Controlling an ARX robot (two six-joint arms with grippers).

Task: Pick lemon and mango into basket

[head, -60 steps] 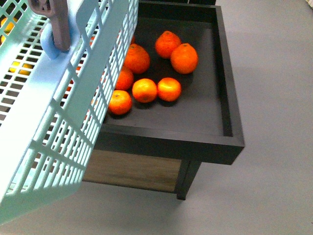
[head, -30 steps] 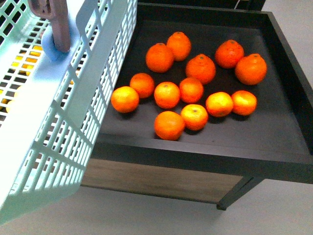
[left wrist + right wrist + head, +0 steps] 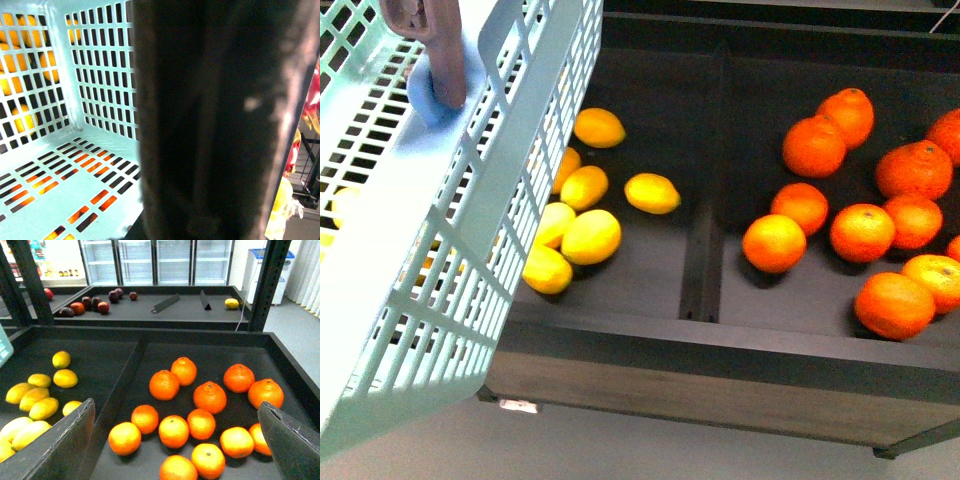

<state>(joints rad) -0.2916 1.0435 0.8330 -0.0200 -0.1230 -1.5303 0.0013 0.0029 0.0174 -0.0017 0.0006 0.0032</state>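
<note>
Yellow lemon apart from right tool

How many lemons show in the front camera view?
7 lemons in the left compartment: one at the back, one by the divider, five bunched beside the basket; more may be hidden behind it.

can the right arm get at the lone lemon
Probably yes: the right pincer is open above the oranges, and the lemon lies uncovered past the divider, clear of the basket.

Tangerines loose in one compartment of black bin, divider beside them. Dark fruit on rear shelf, fridges behind.
</note>
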